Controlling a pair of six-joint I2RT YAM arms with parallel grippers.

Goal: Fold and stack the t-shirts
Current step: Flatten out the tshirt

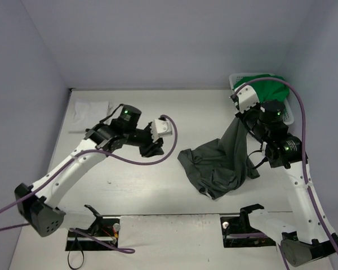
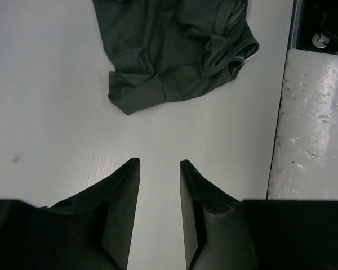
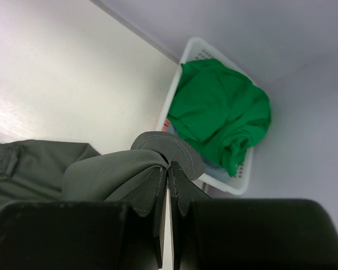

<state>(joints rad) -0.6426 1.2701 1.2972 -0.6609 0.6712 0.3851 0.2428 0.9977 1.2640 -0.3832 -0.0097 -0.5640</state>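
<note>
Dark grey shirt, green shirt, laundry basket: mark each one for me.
Dark grey shirt (image 1: 219, 166): top external view, on its bunched lower body.
Green shirt (image 3: 219, 112): right wrist view, middle of the crumpled cloth.
Laundry basket (image 3: 205, 50): right wrist view, on its perforated far wall.

A white table (image 1: 191, 109) is enclosed on three sides by plain walls of a pale lilac-grey tone: a back wall (image 1: 158, 39), a left wall (image 1: 17, 84) and a right wall (image 1: 324, 50). The surface is lit softly and evenly. A white textured panel (image 1: 169, 230) is set at the near edge.
</note>
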